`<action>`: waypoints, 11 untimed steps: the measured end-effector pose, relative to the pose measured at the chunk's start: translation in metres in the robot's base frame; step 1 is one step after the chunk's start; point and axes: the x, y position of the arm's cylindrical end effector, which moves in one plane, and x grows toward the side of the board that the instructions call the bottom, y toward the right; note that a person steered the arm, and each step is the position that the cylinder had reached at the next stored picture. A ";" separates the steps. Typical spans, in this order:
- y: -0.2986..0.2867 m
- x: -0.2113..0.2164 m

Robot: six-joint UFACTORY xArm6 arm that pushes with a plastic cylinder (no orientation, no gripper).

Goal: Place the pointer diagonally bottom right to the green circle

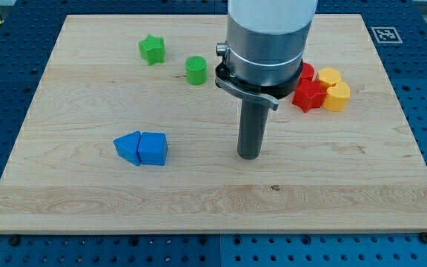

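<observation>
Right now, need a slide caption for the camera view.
My tip rests on the board, diagonally below-right of the green circle.

A pale wooden board (87,200) carries my small plastic blocks. Toward the view's top lie a green star (152,50) and green cylinder (196,70); two touching blue blocks (141,148) sit lower left. At the right, red (308,95) and yellow blocks (334,89) cluster together.

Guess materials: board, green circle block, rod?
Board: looks like light wood, matte, with visible grain lines and a small knot. Green circle: probably plastic or painted wood, with uniform saturated colour and a dull sheen. Rod, with my tip down-right of the circle: dark, smooth, possibly metal or plastic; hard to tell.
</observation>
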 end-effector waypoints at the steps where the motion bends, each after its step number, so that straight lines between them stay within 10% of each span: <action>1: 0.002 -0.007; 11: 0.015 -0.012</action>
